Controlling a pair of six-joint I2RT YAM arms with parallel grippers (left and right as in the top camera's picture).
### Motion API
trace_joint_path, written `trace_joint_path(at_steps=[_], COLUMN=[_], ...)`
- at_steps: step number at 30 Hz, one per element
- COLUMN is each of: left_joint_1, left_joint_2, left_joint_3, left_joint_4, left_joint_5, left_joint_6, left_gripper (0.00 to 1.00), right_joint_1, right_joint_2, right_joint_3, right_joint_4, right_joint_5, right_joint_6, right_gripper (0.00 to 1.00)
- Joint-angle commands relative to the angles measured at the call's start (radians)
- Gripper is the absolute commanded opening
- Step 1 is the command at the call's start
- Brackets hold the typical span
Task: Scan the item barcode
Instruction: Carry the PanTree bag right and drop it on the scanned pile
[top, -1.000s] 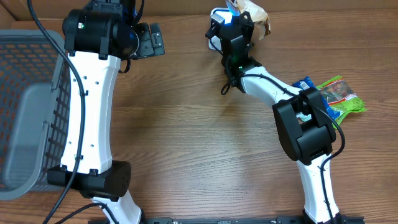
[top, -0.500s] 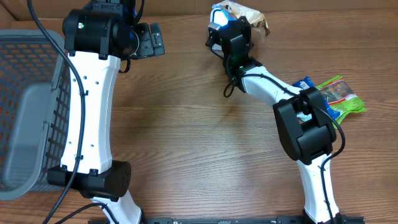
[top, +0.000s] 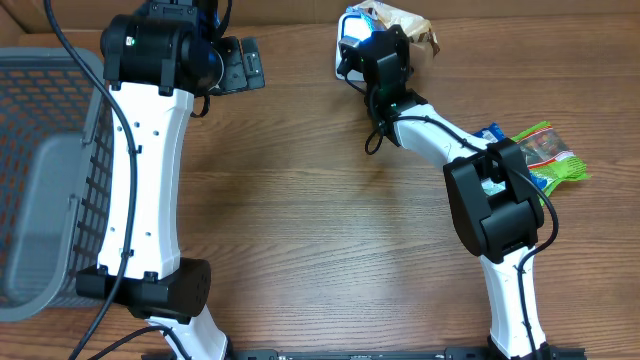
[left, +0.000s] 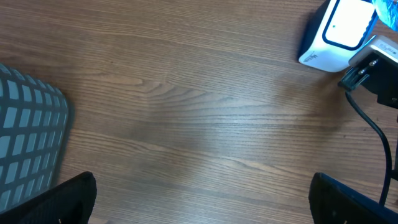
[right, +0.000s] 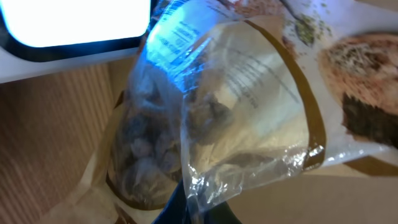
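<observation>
Right gripper (right: 198, 205) clamped tight on bag (right: 236, 106), just beside lit scanner (left: 339, 34). Left gripper (left: 202, 208) jaws spread wide, empty, above table (left: 186, 112).

The table (top: 300, 200) is brown wood with a fine lengthwise grain and a smooth, low-sheen finish. At the left edge of the overhead view, the basket (top: 40, 120) is matt grey plastic moulded into an open mesh. The bag (right: 249, 112) is thin, clear, crinkled plastic film with glossy highlights and brown and cream printed panels, the scanner (left: 339, 31) has a smooth white plastic shell with a glossy lit window, the packets (top: 548, 160) at the right of the overhead view are shiny green and blue film, and the arms (top: 150, 170) wear smooth white plastic covers with matt black joints.
</observation>
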Motion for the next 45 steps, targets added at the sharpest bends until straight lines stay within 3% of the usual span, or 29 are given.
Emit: trace_joint_path(at_steps=[1,18,21,25,28,33,38,42,45], left_joint_1=[-0.002,-0.002,-0.002,-0.002,-0.002,-0.002,-0.002,-0.002,-0.002], left_joint_2=[0.002,0.002,0.002,0.002,0.002,0.002,0.002,0.002,0.002], left_joint_3=[-0.002,-0.002,-0.002,-0.002,-0.002,-0.002,-0.002,-0.002,-0.002], left_joint_4=[0.002,0.002,0.002,0.002,0.002,0.002,0.002,0.002,0.002], left_joint_5=[0.001,0.001,0.001,0.001,0.001,0.001,0.001,0.001,0.001], left_joint_6=[-0.017,-0.017,-0.017,-0.017,-0.017,-0.017,-0.017,-0.017,-0.017], left_gripper=[1.00,1.00,1.00,1.00,1.00,1.00,1.00,1.00,1.00], right_joint_1=[-0.002,0.027,0.058,0.108,0.152,0.249,0.318,0.283,0.218], right_joint_2=[-0.012,-0.018,-0.050,-0.129,-0.199,-0.311,-0.432,-0.539,-0.602], right_joint_3=[0.020,0.020,0.020,0.020,0.020,0.021,0.021,0.021,0.021], right_joint_4=[0.036,0.047,0.041,-0.077,-0.273,-0.609,-0.892,-1.028,-1.105], right_joint_5=[0.011,0.051,0.054,0.055,0.057,0.039,-0.188,-0.395,-0.494], right_joint_6=[-0.005,-0.043,0.054,0.147,0.221,0.498,0.967,1.342,1.476], right_gripper=[0.04,0.04,0.04,0.04,0.04,0.04,0.04,0.04,0.04])
